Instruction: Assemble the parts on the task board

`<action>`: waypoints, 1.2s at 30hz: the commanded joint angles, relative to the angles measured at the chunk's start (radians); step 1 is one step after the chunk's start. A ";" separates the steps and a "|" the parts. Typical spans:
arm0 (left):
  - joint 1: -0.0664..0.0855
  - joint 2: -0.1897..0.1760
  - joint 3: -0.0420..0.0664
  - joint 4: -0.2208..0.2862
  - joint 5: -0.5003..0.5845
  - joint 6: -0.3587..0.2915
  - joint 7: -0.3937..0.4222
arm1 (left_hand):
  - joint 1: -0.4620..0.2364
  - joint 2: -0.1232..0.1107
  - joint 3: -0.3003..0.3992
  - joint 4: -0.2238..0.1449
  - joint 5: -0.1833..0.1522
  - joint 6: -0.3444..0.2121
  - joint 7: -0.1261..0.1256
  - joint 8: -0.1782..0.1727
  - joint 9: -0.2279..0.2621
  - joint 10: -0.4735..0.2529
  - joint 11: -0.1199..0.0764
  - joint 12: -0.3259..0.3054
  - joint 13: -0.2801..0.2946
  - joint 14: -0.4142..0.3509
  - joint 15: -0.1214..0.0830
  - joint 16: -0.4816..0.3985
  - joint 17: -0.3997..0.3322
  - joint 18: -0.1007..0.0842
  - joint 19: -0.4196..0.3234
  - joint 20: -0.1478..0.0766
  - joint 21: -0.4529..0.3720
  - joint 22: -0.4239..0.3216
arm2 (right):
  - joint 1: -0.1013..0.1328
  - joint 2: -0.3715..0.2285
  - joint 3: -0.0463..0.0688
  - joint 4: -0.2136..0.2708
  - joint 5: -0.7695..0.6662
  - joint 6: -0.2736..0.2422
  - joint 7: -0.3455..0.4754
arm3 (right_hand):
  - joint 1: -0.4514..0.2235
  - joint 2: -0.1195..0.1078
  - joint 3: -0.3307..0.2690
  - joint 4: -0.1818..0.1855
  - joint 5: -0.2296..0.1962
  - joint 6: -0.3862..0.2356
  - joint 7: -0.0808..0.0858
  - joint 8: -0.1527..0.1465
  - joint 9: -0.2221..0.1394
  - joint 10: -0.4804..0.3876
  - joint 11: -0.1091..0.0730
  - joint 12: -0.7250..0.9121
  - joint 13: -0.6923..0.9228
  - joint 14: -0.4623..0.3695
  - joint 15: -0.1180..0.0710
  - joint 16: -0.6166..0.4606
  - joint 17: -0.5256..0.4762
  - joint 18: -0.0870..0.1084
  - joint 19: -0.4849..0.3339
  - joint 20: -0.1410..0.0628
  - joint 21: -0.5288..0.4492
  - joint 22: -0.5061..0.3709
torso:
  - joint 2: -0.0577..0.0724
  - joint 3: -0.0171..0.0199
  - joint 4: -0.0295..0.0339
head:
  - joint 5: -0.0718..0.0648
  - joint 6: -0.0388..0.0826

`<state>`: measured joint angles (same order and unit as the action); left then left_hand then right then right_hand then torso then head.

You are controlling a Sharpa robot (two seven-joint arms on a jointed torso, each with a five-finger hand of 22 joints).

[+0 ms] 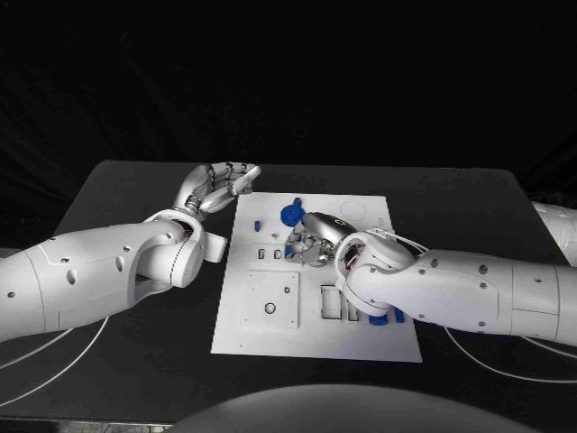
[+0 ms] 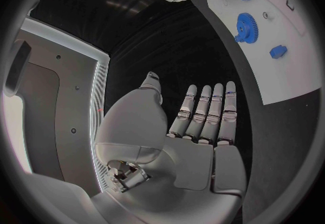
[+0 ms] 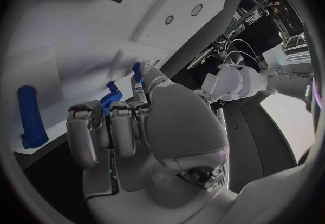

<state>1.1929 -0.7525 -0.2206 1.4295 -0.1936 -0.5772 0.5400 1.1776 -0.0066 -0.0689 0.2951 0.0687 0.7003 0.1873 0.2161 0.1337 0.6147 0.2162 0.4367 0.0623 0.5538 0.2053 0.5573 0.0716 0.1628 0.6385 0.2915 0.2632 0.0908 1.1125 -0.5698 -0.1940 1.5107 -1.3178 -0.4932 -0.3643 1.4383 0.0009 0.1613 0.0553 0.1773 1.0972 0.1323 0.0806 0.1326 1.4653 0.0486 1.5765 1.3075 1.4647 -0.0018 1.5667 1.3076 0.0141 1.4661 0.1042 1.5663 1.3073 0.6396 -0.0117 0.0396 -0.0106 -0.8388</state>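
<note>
**Right hand works a small blue part at mid-board while the left waits off the edge**

The right silver hand (image 1: 317, 239) sits over the middle of the flat white rectangular task board (image 1: 270, 329), fingers curled in. The right wrist view shows a small blue plastic block (image 3: 112, 96) at its fingertips, apparently pinched so it can be pressed down onto the board; the contact is partly hidden, so the hold is a judgement.

The left silver hand (image 1: 217, 187) hovers beside the board's far left corner over the black table (image 1: 120, 194), fingers straight and apart, holding nothing, probably parked there to leave the working hand room.

Just beyond the right hand lies a round blue gear (image 1: 290, 215), and a blue cylindrical peg (image 3: 30, 117) lies on the board near the right forearm. The near half of the board is largely taken up by a raised plate, cut-outs and blue parts; the right forearm crosses the board's right edge.
</note>
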 commanded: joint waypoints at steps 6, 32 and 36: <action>0.001 0.001 0.001 0.000 -0.005 0.010 0.010 | -0.002 0.008 0.001 -0.003 0.003 -0.007 0.067 0.006 0.001 0.009 0.001 -0.006 0.000 -0.007 -0.002 -0.004 0.001 -0.010 -0.007 -0.002 -0.004 -0.001 | -0.002 0.002 -0.001 -0.003 -0.004 0.030 -0.006 | -0.023 -0.016 -0.015 0.000 0.009 -0.016 -0.010 -0.018 -0.012 0.106 0.011 -0.006 0.263 0.106 0.010 0.004 0.263 -0.014 0.105 0.013 0.004 0.264 | 0.000 -0.0001 0.0000 | -0.004 0.002; 0.001 0.000 0.001 0.000 -0.005 0.011 0.009 | 0.002 0.011 0.000 -0.003 0.008 -0.007 0.067 0.008 0.002 0.010 0.001 -0.007 0.000 -0.008 -0.002 -0.004 0.001 -0.011 -0.008 -0.002 -0.005 -0.002 | -0.002 -0.011 -0.001 0.002 -0.006 0.021 0.024 | -0.073 -0.082 -0.038 0.004 -0.023 -0.186 0.011 -0.020 -0.060 0.106 0.017 -0.006 0.263 0.106 0.018 0.004 0.263 -0.014 0.105 0.023 0.004 0.264 | 0.001 0.0003 -0.0001 | -0.004 0.001; 0.001 -0.002 0.001 0.001 -0.005 0.010 0.008 | 0.003 0.011 -0.001 -0.003 0.009 -0.007 0.067 0.008 0.002 0.010 0.001 -0.007 0.000 -0.008 -0.002 -0.004 0.001 -0.011 -0.008 -0.002 -0.005 -0.002 | -0.002 -0.023 -0.001 0.012 -0.005 -0.017 0.042 | -0.091 -0.097 -0.049 0.024 -0.054 -0.235 0.019 -0.019 -0.066 0.106 0.021 -0.006 0.263 0.106 0.021 0.004 0.263 -0.014 0.105 0.024 0.004 0.264 | 0.002 0.0014 -0.0016 | 0.002 0.002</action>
<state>1.1929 -0.7550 -0.2207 1.4282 -0.1936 -0.5771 0.5393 1.1814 -0.0028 -0.0689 0.2951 0.0750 0.7003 0.1873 0.2200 0.1343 0.6183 0.2197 0.4366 0.0623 0.5538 0.2054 0.5573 0.0712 0.1629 0.6385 0.2915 0.2633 0.0899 1.1111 -0.5905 -0.1951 1.5186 -1.3165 -0.4784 -0.3507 1.3454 -0.0901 0.1128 0.0737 0.1265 0.8680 0.1501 0.0633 0.0682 1.4649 0.0629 1.5758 1.3076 1.4648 0.0127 1.5667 1.3074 0.0141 1.4662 0.1194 1.5663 1.3077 0.6407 -0.0110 0.0391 -0.0123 -0.8371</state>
